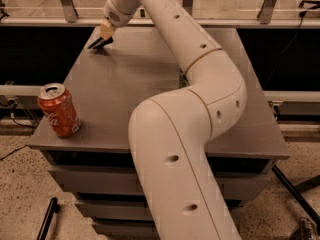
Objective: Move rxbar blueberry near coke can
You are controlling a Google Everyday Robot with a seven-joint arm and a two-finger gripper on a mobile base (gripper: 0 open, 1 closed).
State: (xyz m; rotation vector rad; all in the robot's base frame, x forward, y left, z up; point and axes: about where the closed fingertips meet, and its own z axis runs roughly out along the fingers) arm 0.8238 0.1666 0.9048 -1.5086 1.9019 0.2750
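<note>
While poised over the far table [125, 84] corner, the gripper [104, 37] apparently clamps rxbar blueberry [98, 44].

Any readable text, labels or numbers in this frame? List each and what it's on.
coke can: white script on its red side, too blurred to read.
rxbar blueberry: dark wrapper, nothing legible.
gripper, over the bar at the far left corner of the table: no markings.

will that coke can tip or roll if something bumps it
It probably tips fairly easily: the can stands upright and is taller than it is wide. Once down, its round body would likely roll, and it sits close to the table's front left corner, so it could drop off. The gripper is at the far left edge, well away from it.
</note>
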